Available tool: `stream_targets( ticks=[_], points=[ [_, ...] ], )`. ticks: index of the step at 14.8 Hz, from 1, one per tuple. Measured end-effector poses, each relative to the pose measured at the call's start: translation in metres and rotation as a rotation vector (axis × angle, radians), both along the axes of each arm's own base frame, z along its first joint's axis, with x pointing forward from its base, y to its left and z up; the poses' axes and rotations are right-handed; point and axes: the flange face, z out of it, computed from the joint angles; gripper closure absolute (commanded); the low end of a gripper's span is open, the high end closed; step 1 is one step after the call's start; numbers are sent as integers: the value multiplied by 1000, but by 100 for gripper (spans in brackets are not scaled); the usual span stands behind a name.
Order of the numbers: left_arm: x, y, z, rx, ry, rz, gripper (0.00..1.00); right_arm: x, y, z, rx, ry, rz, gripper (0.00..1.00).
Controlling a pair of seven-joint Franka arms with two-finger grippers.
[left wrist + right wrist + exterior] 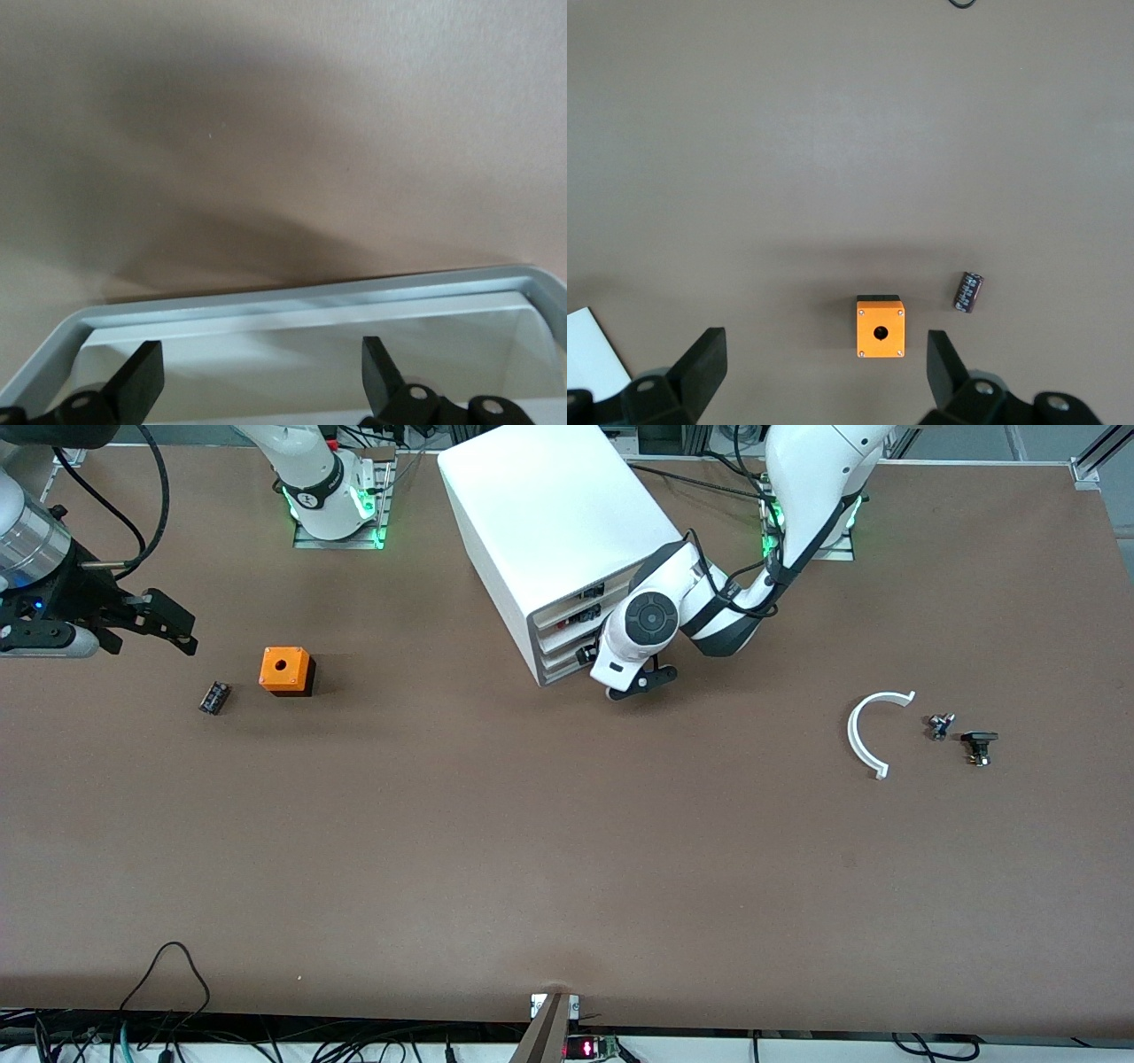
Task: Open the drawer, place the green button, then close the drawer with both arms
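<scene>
The white cabinet [532, 522] stands in the middle of the table near the arms' bases. Its bottom drawer [565, 675] shows in the left wrist view as a pale rim [310, 297] with tray floor inside. My left gripper [633, 685] is open at that drawer's front, its fingers [146, 376] hanging over the rim and holding nothing [261, 354]. A small capacitor [215, 697] lies on its side toward the right arm's end; only its black body with blue marks [967, 290] shows. My right gripper [168, 622] is open and empty in the air over that end [824, 350].
An orange cube with a round hole [285, 670] sits beside the capacitor, also in the right wrist view [880, 328]. Toward the left arm's end lie a white curved strip [861, 735], a small blue-and-silver part [941, 724] and a small black part [979, 746].
</scene>
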Motion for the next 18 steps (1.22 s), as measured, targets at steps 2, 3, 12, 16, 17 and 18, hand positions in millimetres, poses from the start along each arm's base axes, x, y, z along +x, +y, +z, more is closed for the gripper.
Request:
stream_targets(
  ticks=[2,3,12,16,17,18],
  points=[
    [-2,-1,0,1,2,-1,1,0,0,1,0,-1,-2,0],
    [-2,-2,0,1,2,0,1,0,0,1,0,-2,-3,0],
    [20,3,24,18,34,-5,1,14,3,9,4,-24,-4,0],
    [65,35,54,-16,30,-32,1,20,3,8,5,-24,-3,0],
    [79,48,62,-27,24,-35,1,20,4,8,5,-24,-2,0],
    [91,61,71,-37,17,-42,1,21,4,8,5,-23,-1,0]
  ],
)
